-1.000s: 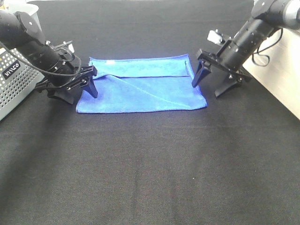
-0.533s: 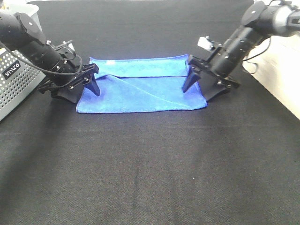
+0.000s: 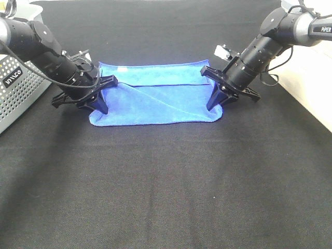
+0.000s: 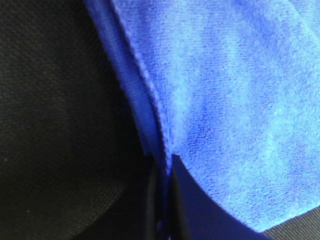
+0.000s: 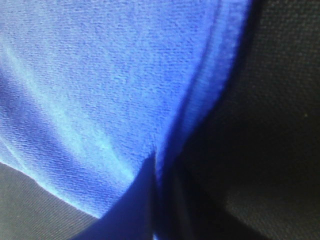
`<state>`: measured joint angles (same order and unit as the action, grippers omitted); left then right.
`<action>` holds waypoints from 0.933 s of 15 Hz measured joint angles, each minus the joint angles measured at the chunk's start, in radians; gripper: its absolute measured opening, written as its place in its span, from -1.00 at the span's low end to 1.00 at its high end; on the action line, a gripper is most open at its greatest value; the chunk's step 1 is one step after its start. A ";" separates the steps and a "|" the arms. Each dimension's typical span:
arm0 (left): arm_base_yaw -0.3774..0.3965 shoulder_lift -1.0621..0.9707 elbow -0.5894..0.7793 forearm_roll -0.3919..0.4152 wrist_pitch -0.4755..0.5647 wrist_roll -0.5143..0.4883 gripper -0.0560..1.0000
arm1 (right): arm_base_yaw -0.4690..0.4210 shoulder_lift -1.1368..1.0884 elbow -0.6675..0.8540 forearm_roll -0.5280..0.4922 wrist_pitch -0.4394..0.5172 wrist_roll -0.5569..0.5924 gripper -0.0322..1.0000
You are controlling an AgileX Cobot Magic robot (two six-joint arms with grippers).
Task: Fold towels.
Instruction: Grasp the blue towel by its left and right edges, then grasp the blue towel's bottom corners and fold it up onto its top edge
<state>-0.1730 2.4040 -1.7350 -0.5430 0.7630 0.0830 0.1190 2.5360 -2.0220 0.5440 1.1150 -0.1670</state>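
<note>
A royal-blue towel [image 3: 155, 96] lies folded on the black table, long side running left to right. My left gripper [image 3: 99, 106] is shut on the towel's left edge near the front corner. My right gripper [image 3: 213, 104] is shut on the right edge near the front corner. The left wrist view shows the hem of the towel [image 4: 145, 115] pinched between dark fingers [image 4: 182, 210]. In the right wrist view the towel [image 5: 100, 90] covers the left and middle of the picture, its hem caught between the fingers [image 5: 137, 205]. A diagonal crease crosses the top layer.
A grey perforated basket [image 3: 18, 88] stands at the left edge, close behind the left arm. The black tablecloth [image 3: 166, 187] spreads wide in front of the towel. A pale surface [image 3: 311, 88] borders the table on the right.
Both grippers came down onto the towel's side edges and shut on them. The towel's front corners have drawn slightly inward and bunched under the fingers.
</note>
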 joint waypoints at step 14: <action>-0.003 -0.259 0.259 0.178 0.242 0.004 -0.87 | 0.001 -0.363 0.520 -0.017 -0.097 -0.002 -0.94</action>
<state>-0.1760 2.1450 -1.4760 -0.3650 1.0050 0.0870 0.1200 2.1730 -1.5020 0.5270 1.0180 -0.1690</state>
